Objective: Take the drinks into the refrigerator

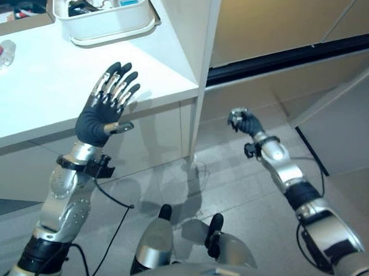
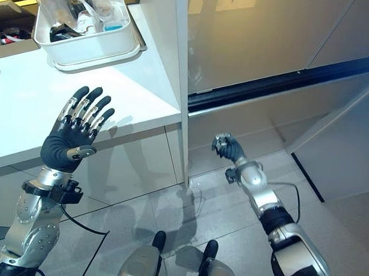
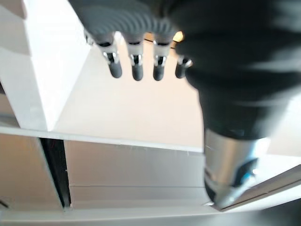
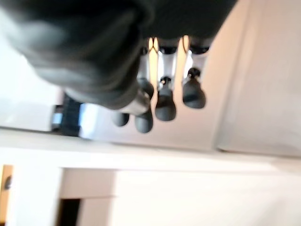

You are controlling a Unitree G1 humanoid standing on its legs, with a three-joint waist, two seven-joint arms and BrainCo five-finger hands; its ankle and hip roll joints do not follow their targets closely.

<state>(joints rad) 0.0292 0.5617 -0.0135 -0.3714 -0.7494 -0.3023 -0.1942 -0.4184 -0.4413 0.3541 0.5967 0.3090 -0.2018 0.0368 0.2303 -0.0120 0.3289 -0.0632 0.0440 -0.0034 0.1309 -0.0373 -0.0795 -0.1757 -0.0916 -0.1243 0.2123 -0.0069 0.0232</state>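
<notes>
The left hand (image 1: 103,112) is raised with fingers straight and spread, nothing held, above the front edge of the white counter (image 1: 44,100). The right hand (image 1: 244,122) is curled shut on nothing, hanging low at about 3 o'clock from the left hand, in front of the closed cabinet fronts and above the grey floor (image 1: 231,190). A white tub (image 1: 110,23) of clear containers and oddments is seen at 12 o'clock on the counter, against a white upright panel (image 1: 204,65). What appears to be a clear bottle with a red label (image 1: 0,53), possibly one of the drinks, is glimpsed at 10 o'clock at the counter's far left edge, well apart from either hand. No open refrigerator is identified. The task is judged barely begun: no drink is grasped, and both fetching and stowing remain to be done.
</notes>
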